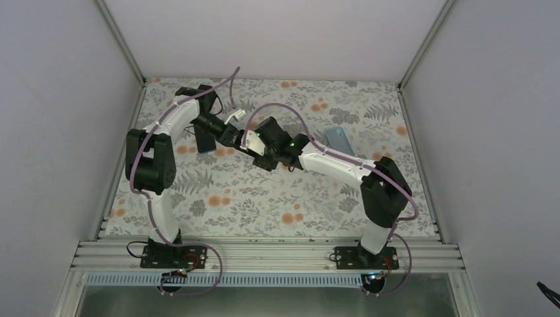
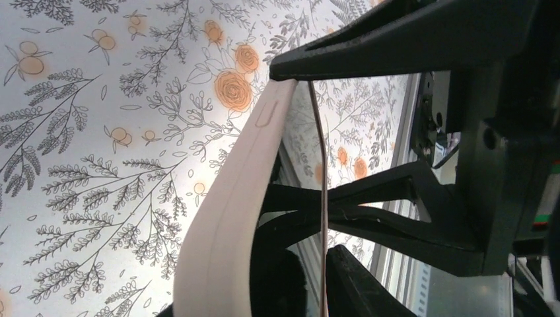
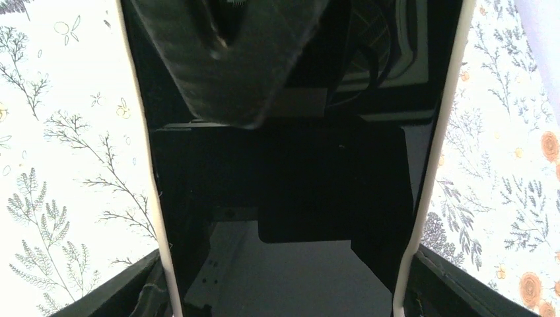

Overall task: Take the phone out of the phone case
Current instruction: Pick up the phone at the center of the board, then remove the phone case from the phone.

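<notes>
The right gripper (image 3: pixel 284 297) is clamped across the phone case (image 2: pixel 234 198). Its two dark fingers (image 3: pixel 125 294) press the case's pale side rims at 7 and 5 o'clock in the right wrist view. The phone (image 3: pixel 297 231) still sits inside the case, and its black glass fills the span between those rims and reflects the arm above it. The left gripper (image 1: pixel 218 130) is still closing on the case. One of its padded fingers lies over the screen at 12 o'clock in the right wrist view. In the left wrist view the case's cream edge, marked with the outline of a side button, runs up from 6 o'clock to meet the upper black finger near the centre. A thin line of glass shows just beside that edge. Seen from above, the two grippers meet tip to tip near the middle of the floral tablecloth (image 1: pixel 264 198), with the cased phone between them. Whether its lower end touches the cloth cannot be told. A pale blue flat rectangle (image 1: pixel 338 140) lies on the cloth at 3 o'clock from the grippers, well apart from them.
</notes>
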{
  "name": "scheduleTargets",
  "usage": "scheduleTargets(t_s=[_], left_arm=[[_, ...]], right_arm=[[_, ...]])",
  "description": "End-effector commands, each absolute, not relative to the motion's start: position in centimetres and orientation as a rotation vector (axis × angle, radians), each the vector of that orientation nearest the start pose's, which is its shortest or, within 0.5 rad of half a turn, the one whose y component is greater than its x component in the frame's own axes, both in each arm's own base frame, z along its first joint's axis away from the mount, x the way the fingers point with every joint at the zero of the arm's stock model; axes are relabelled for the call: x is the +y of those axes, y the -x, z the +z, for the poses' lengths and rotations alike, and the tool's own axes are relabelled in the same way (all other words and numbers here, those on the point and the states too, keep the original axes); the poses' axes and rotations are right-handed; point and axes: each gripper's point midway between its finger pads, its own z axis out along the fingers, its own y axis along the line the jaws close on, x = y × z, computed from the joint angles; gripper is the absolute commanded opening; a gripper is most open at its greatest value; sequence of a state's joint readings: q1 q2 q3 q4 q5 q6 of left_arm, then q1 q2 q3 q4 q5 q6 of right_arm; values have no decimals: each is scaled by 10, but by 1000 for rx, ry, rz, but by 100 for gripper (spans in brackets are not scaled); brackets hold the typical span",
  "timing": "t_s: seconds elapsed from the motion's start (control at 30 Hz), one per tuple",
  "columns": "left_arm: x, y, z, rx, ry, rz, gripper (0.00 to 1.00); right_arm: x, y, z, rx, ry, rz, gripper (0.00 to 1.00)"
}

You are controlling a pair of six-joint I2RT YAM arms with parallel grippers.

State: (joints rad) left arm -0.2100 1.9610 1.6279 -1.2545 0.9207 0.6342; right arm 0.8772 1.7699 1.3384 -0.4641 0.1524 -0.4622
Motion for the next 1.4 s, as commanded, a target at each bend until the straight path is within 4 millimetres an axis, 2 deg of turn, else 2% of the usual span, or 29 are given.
scheduleTargets(t_s=[0.0,0.17,0.23,0.3,0.33,0.4,0.43,0.63,0.77,0.9,0.97,1.07,1.23,1.37], left_arm=[[-227,-321,176,2360,-1092,-1461,28],[-229,-321,177,2353,-1093,-1487,19],[-230,-321,178,2343,-1098,-1496,14],[-230,-322,181,2332,-1101,-1495,11],[-230,-322,182,2330,-1103,-1493,9],[-230,-323,186,2318,-1111,-1476,5],[-229,-323,188,2319,-1118,-1460,4],[-226,-326,204,2282,-1167,-1362,2],[-221,-322,213,2255,-1216,-1282,2],[-218,-314,224,2215,-1282,-1193,2],[-221,-306,234,2172,-1331,-1155,2],[-233,-289,249,2105,-1434,-1085,2],[-253,-258,253,2069,-1633,-889,2],[-261,-244,254,2049,-1699,-838,2]], right_arm=[[366,-336,196,1819,1313,42,52],[365,-334,197,1817,1316,40,53],[365,-331,197,1814,1327,45,56],[364,-328,197,1812,1345,54,68],[363,-324,196,1812,1369,63,80],[361,-316,188,1838,1435,75,98],[359,-314,191,1845,1451,83,100],[339,-280,219,1821,1573,281,100],[308,-265,231,1838,1612,426,100],[275,-263,238,1849,1608,539,100],[262,-265,233,1872,1624,595,100],[256,-263,221,1896,1673,649,100],[253,-271,190,1965,1724,620,100],[254,-274,177,1995,1748,647,100]])
